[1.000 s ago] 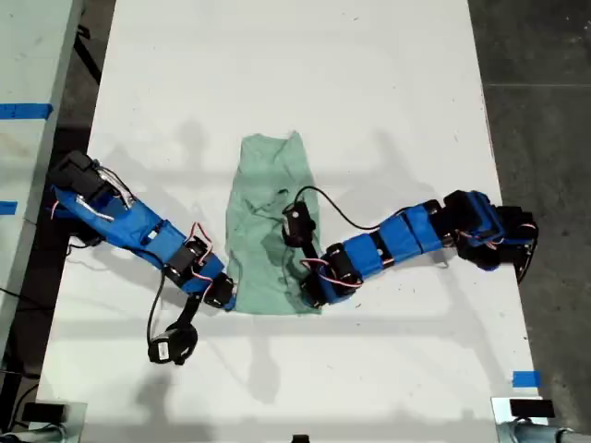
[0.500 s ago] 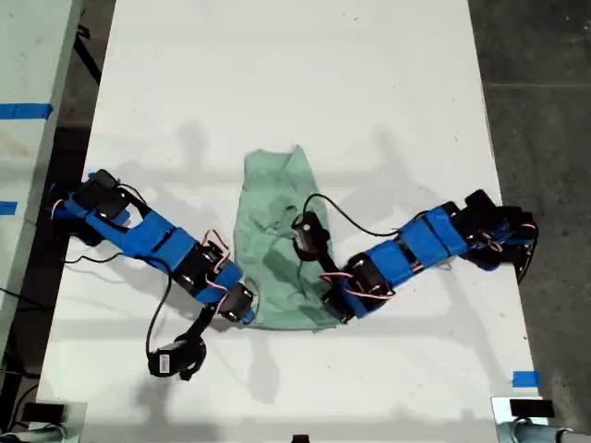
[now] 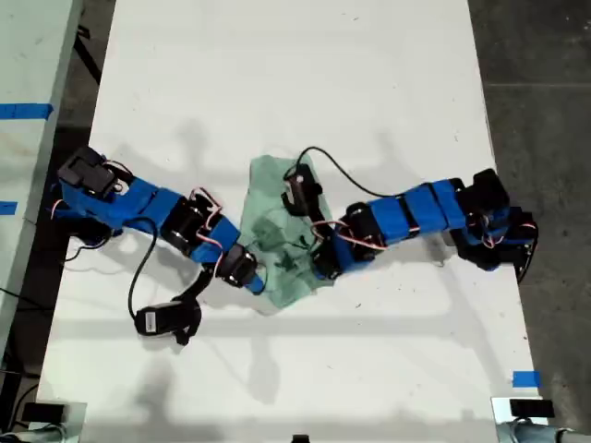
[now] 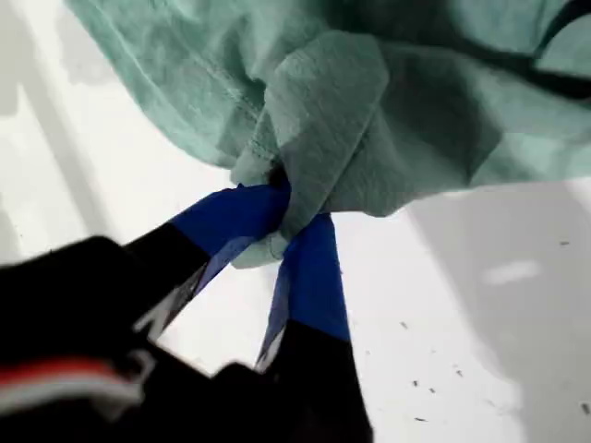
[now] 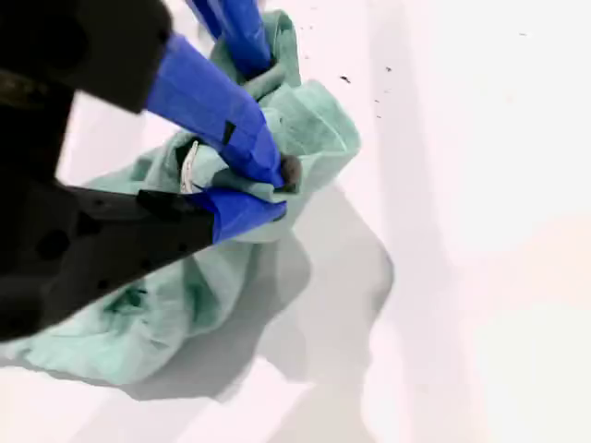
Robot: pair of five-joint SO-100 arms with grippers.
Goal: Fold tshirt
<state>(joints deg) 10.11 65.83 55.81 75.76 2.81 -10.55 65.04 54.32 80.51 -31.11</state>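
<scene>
The tshirt [image 3: 282, 242] lies bunched mid-desk [image 3: 305, 83] between both arms. A fold of it is clamped in my first gripper's [image 4: 282, 217] jaws, and another fold in my second gripper's [image 5: 268, 189] jaws.

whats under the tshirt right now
Under the lifted tshirt, clamped by my first gripper and my second gripper, only bare white table and shadow show. Anything beneath the bunched middle is hidden.
</scene>
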